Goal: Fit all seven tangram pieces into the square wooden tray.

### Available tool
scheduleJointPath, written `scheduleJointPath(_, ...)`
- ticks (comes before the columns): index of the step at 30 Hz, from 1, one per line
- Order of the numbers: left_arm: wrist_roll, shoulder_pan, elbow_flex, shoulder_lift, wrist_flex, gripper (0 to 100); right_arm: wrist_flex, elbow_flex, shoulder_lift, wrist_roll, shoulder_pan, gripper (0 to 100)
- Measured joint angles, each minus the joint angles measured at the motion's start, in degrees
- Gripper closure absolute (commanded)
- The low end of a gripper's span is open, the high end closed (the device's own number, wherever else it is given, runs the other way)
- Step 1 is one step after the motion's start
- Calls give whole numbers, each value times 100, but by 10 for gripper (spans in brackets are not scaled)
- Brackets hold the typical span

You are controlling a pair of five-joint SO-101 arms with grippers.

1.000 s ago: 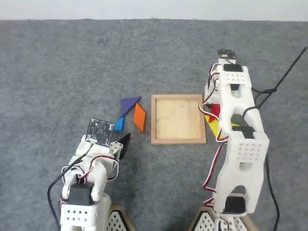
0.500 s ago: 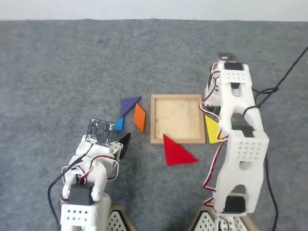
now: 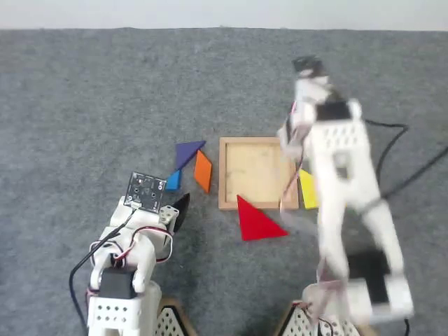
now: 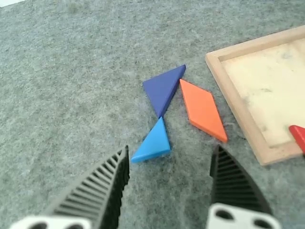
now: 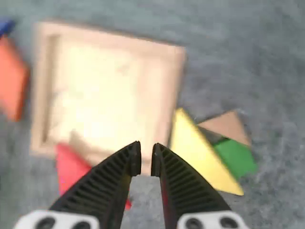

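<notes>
Step in hand: I judge it is the very beginning; no piece lies flat inside the tray (image 3: 257,173) yet.
Red triangle: the red triangle (image 3: 257,220) lies at the tray's near side, with one tip over the rim and the rest on the grey tabletop (image 3: 105,91).
Left of the tray: the purple triangle (image 4: 163,87), the orange parallelogram (image 4: 202,109) and the blue triangle (image 4: 153,143) lie close together, none of them touching the rim.
Right of the tray: the yellow triangle (image 5: 200,152) lies just beside the rim; the green piece (image 5: 236,157) and the brown triangle (image 5: 226,126) are behind it, farther from the tray.
My right pincer: the right pincer (image 5: 142,160) is clenched with nothing in it, above the tray's right rim.
My left pincer: the left pincer (image 4: 169,167) is released, near the blue triangle and left of the tray.
Next move: I think the red triangle must be gripped or pushed fully over the rim and turned so its long edge fits the tray.
</notes>
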Motion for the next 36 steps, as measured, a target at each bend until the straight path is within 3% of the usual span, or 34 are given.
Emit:
scheduleJointPath(5, 0, 0, 0, 0, 0, 732, -914, 3182, -2418, 888, -1275, 926)
scheduleJointPath(8, 0, 0, 0, 0, 0, 732, -976, 4193, -3358, 1248, -1960, 842)
scheduleJointPath(13, 0, 0, 0, 0, 0, 732, -1029, 4440, -3604, 1371, -2295, 705)
scheduleJointPath(21, 0, 0, 0, 0, 0, 732, -1565, 4457, -2514, 1618, -3253, 691)
scheduleJointPath(28, 0, 0, 0, 0, 0, 732, -2075, 4440, -1433, 1653, -3253, 691)
scheduleJointPath(36, 0, 0, 0, 0, 0, 732, -2004, 4343, -1116, 1644, -2593, 692)
